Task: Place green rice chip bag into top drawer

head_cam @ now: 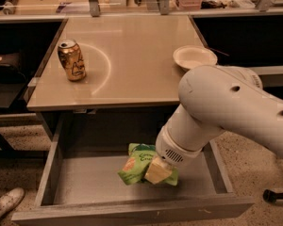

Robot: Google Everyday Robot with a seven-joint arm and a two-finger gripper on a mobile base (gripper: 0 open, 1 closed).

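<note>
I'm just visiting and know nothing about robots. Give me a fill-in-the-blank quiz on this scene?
The robot's hand is down inside the wide grey wood-grain drawer, at a crinkly snack bag coloured ____.
On the beige glossy tabletop, the gold soda can stands ____.
The tabletop carries ____ things: the can and a pale round dish.
Missing words: green; upright; two.

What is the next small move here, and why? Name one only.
Probably release the bag. The gripper grips the green rice chip bag low inside the open top drawer. The bag seems to be on or just above the drawer floor, away from the walls, so it should land inside.
</note>
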